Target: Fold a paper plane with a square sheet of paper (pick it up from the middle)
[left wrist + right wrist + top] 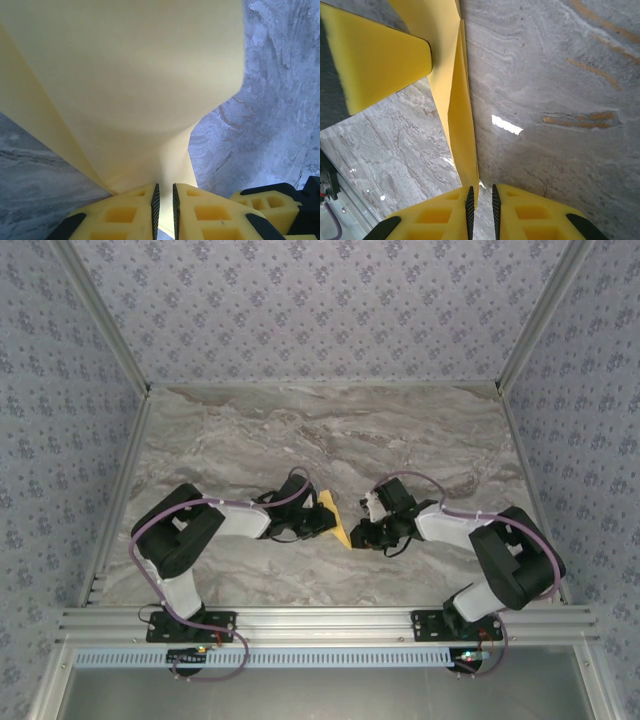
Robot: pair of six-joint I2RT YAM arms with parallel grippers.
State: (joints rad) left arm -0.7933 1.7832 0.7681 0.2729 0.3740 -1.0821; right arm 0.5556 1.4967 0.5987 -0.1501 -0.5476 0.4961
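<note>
The yellow sheet of paper [337, 517], folded into a pointed shape, stands up off the marble table between my two grippers. My left gripper [320, 521] comes at it from the left. In the left wrist view the paper [125, 75] fans up wide from the left gripper [164, 186], which is slightly open around its narrow lower part. In the right wrist view the paper [460, 115] tapers to a tip that dips into the right gripper [481, 189]. Those jaws stand slightly apart, with the tip along the left pad [469, 200] and table showing beside it. A left-gripper finger [380, 60] is at the top left.
The grey marble table [320, 430] stretches behind the grippers to patterned walls [320, 300]. Metal frame rails [300, 622] run along the near edge by the arm bases. Both arms bend inward, their wrists nearly meeting at the table's middle front.
</note>
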